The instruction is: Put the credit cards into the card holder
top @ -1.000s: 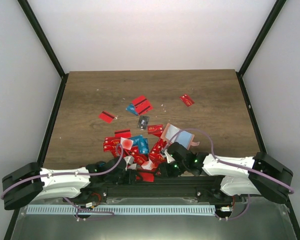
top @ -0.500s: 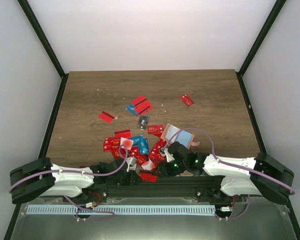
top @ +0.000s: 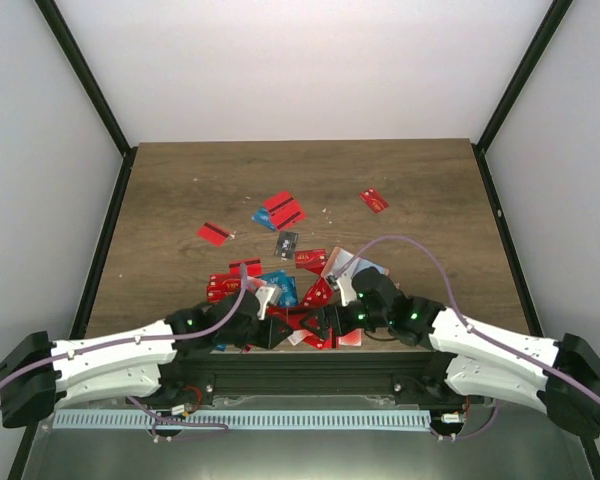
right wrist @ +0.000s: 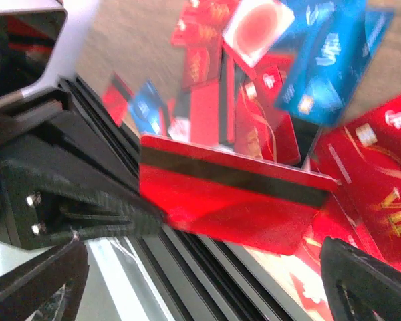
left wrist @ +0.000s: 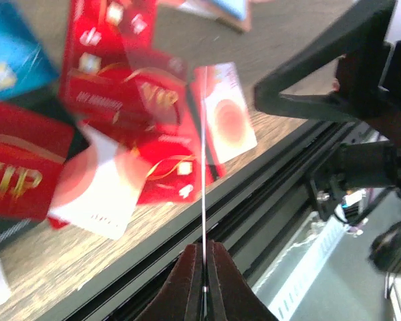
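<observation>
My left gripper (top: pixel 277 333) (left wrist: pixel 204 271) is shut on a red credit card with a black stripe (right wrist: pixel 234 204), seen edge-on as a thin line (left wrist: pixel 204 167) in the left wrist view. The card hangs over the table's near edge. My right gripper (top: pixel 326 322) (right wrist: pixel 200 294) is open wide just beside that card, its fingers clear of it. More credit cards (top: pixel 278 291), red, blue and white with a red dot, lie heaped right behind both grippers. The tan card holder (top: pixel 352 262) lies behind the right gripper, largely hidden by that arm.
Loose cards lie farther back: a red pair (top: pixel 283 209), a red one at the left (top: pixel 214 233), another at the right (top: pixel 374 200) and a dark grey one (top: pixel 287 243). The black rail (top: pixel 310 372) runs along the near table edge under the grippers.
The left gripper closed on the red striped card and the right gripper opened, letting go of it. Both arms stretched forward.
</observation>
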Robot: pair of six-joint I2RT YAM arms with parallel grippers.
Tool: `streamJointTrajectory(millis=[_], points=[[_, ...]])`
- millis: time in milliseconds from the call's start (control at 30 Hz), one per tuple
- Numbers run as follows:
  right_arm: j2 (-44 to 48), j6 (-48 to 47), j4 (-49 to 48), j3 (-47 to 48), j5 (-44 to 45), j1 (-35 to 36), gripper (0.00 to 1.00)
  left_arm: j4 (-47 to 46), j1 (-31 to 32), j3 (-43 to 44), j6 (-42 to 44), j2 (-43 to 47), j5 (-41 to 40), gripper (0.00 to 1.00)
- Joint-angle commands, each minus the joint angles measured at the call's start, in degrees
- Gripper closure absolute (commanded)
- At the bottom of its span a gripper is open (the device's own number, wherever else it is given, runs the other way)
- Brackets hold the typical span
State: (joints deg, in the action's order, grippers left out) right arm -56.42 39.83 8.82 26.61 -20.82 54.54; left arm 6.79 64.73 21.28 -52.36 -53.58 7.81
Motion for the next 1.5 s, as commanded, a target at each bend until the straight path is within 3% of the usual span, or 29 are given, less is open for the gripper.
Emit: streamJointTrajectory(millis=[0,233,500,633,933,1467], points=[[3.9,-7.3,2.2,4.3,4.6,-0.9,0.00,14.9,-2.4,10.4,11.5,-2.5,3.6,0.96],[8.5,-9.5,4.8,4.6,2.8,-6.8,0.00,18.9,-8.6,18.3,22.8,-5.3,20.7,0.96],[15.9,-6.5,-1.2,-1.5,-14.8,-13.6,0.01,21.9,-9.7,23.7,29.6,-7.9,30.8,0.96],[17.4,-3.4,-10.0,-4.9,-26.5,-13.8,0.13,21.8,-9.9,24.7,30.3,-8.6,33.3,0.96],[17.9,-1.8,-14.9,-5.8,-35.5,-13.9,0.50,21.8,-9.8,24.6,30.4,-7.8,36.3,0.96],[13.8,-6.5,-11.4,-4.8,-42.8,-13.9,0.79,21.1,-9.8,25.2,30.9,-8.5,39.6,0.96]])
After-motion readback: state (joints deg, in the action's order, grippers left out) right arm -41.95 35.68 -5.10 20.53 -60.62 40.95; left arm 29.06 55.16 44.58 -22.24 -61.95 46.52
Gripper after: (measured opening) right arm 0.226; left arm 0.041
